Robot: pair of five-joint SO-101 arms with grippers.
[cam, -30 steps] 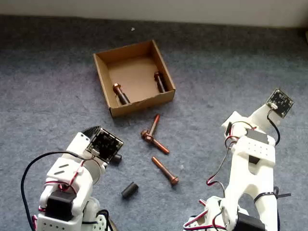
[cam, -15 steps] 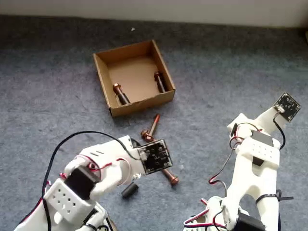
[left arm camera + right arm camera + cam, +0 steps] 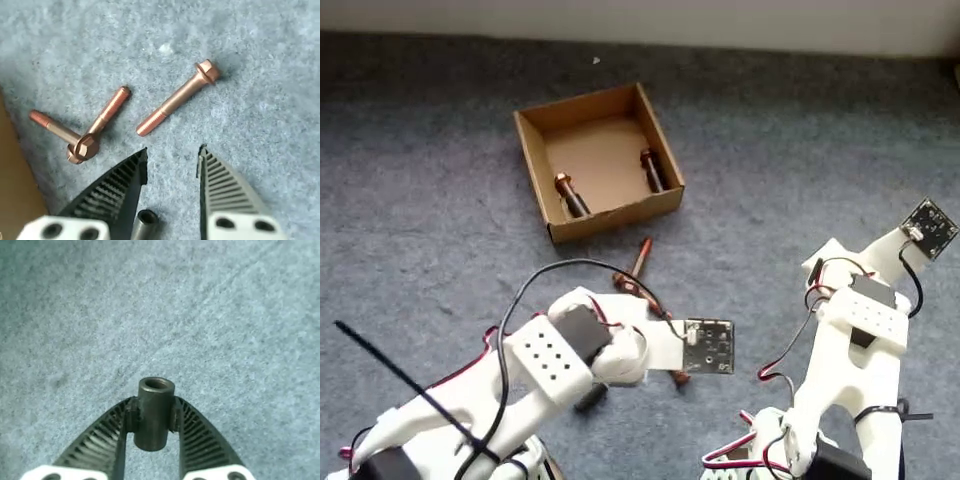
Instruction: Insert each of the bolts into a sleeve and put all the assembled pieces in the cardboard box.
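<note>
A grey-carpeted bench (image 3: 440, 180) carried an open cardboard box (image 3: 615, 218) toward its far side; three loose copper-coloured bolts lay on the carpet just in front of the box; the first bolt (image 3: 105, 115) and the second bolt (image 3: 52, 127) met at their heads in a V; the third bolt (image 3: 177, 97) lay apart beside them; a dark sleeve (image 3: 145, 220) lay near the bolts, on the side away from the box.

The left arm (image 3: 570, 350) is leaning far forward, and the left gripper (image 3: 172, 152) is hanging with jaws apart. The right gripper (image 3: 152, 407) is pinching a sleeve (image 3: 155, 425) between its jaws.
</note>
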